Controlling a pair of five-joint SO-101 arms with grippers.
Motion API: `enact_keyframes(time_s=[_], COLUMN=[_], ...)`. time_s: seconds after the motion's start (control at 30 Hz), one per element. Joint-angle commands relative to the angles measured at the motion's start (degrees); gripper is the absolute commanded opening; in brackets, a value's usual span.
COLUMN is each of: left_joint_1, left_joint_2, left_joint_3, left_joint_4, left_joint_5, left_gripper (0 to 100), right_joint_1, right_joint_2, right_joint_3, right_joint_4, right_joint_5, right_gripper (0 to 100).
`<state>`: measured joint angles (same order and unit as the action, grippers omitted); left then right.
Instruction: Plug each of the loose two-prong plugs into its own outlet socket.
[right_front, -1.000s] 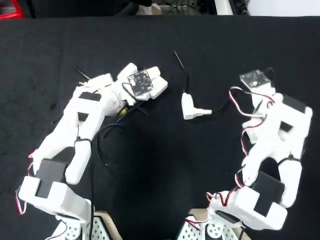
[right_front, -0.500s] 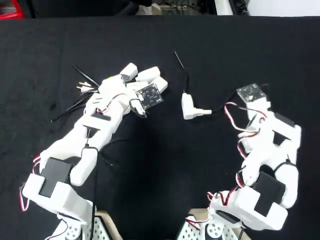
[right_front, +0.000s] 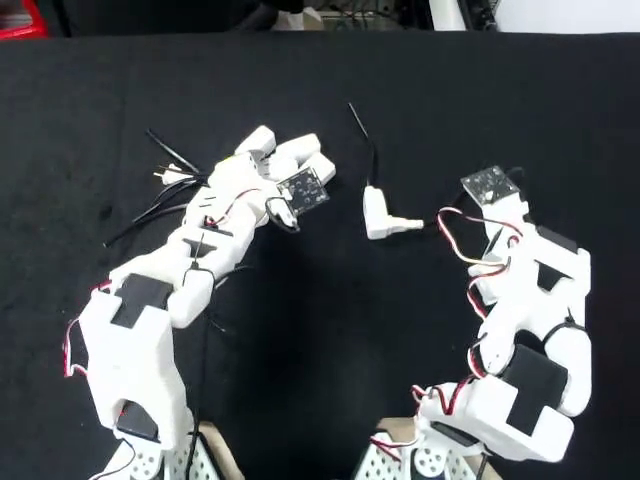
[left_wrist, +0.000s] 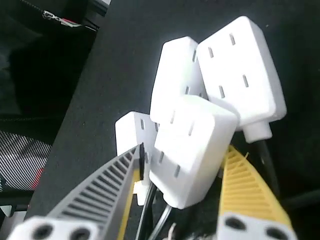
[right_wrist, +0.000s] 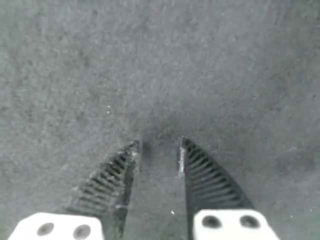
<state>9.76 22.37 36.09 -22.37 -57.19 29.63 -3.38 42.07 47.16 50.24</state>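
Note:
Several white outlet sockets (right_front: 298, 150) lie bunched at the table's back left. In the left wrist view my left gripper (left_wrist: 185, 155) is part open around the nearest socket block (left_wrist: 192, 140), with its grey finger (left_wrist: 120, 185) and yellow finger (left_wrist: 245, 180) against the block's sides. A loose white two-prong plug (right_front: 378, 213) lies mid-table, prongs pointing right, its black cord running back. A second plug (right_front: 165, 176) with black cords lies left of the sockets. My right gripper (right_wrist: 157, 150) hangs part shut over bare black cloth, and the right arm (right_front: 520, 270) sits just right of the white plug.
A black cloth (right_front: 330, 330) covers the table. Loose black cords (right_front: 150, 205) trail left of the left arm (right_front: 180, 270). The arms' bases stand at the front edge, with open cloth between them.
My left arm has swung its elbow towards the table's back and turned its wrist over the sockets. My right arm has shifted a little left, towards the white plug.

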Motion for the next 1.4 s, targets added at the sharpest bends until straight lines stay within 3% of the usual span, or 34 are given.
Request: enact_keyframes(time_s=[0.0,0.13,0.33,0.5,0.63,0.87,0.97,1.17,1.37], left_joint_1=[-0.4,-0.5,0.7,1.1,0.7,2.2,1.9,-2.9,-1.5], left_joint_2=[0.9,0.6,1.1,0.7,0.6,0.5,0.5,-7.1,-30.9], left_joint_3=[-0.6,1.5,5.1,8.6,12.4,26.8,31.0,34.3,46.3], left_joint_4=[0.0,0.0,-0.4,-2.1,-12.1,-43.6,-50.6,-43.7,-29.8], left_joint_5=[-0.9,-2.4,-17.4,-19.8,-19.8,-19.8,-18.8,-10.0,-5.5], left_gripper=[25,23,2,4,3,3,3,3,3], right_joint_1=[-0.9,-0.9,-0.9,-0.9,-0.9,-0.9,-0.9,-0.9,-1.0], right_joint_2=[-1.9,-1.8,-1.8,-1.8,-1.8,-1.8,-1.8,-2.2,-2.2], right_joint_3=[-0.2,0.0,0.0,0.0,0.0,0.0,0.0,-0.1,-0.2], right_joint_4=[-0.9,-1.0,-1.0,-0.9,-0.7,-0.5,-0.5,-0.4,-0.4], right_joint_5=[0.0,0.0,0.0,0.0,0.0,0.0,-0.1,-5.2,-5.6], right_gripper=[11.3,11.3,11.3,11.3,11.3,11.3,11.3,11.3,11.3])
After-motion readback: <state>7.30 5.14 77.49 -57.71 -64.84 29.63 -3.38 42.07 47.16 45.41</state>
